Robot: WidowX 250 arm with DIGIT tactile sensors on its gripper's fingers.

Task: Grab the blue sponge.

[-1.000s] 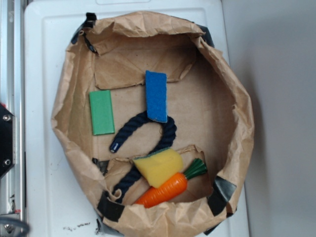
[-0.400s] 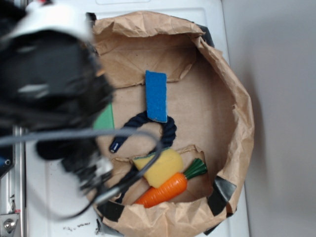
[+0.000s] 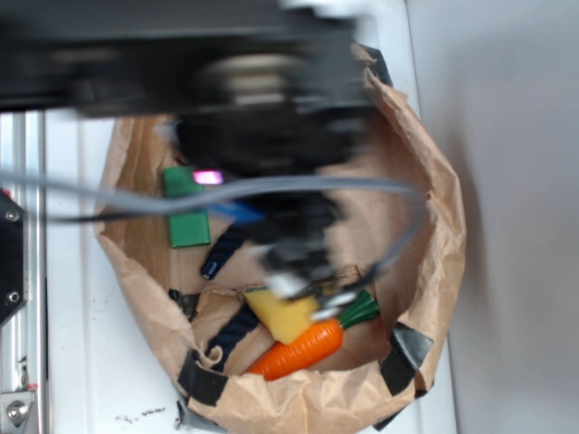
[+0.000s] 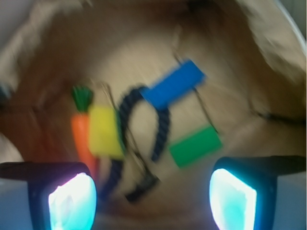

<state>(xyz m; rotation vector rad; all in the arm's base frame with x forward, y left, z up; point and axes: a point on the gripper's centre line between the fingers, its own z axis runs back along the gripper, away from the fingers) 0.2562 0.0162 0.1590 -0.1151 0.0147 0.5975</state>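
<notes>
The blue sponge (image 4: 172,85) lies flat on the floor of the brown paper bag (image 4: 225,57), over the top of a dark blue rope loop (image 4: 160,129). In the wrist view it is ahead of my gripper (image 4: 152,199) and apart from it. The gripper is open wide and empty, with its lit fingertips (image 4: 72,201) at the frame's lower corners. In the exterior view my blurred arm (image 3: 271,117) reaches over the bag and hides the sponge.
A flat green rectangle (image 4: 195,146) (image 3: 187,224) lies beside the rope. A yellow sponge (image 3: 288,316) (image 4: 105,132) and an orange carrot (image 3: 298,351) (image 4: 80,132) lie at the bag's near end. The crumpled bag wall (image 3: 434,226) rings everything, on a white surface (image 3: 81,344).
My arm has swung from the left edge across the top of the bag and now covers the blue sponge in the exterior view. The objects have not moved.
</notes>
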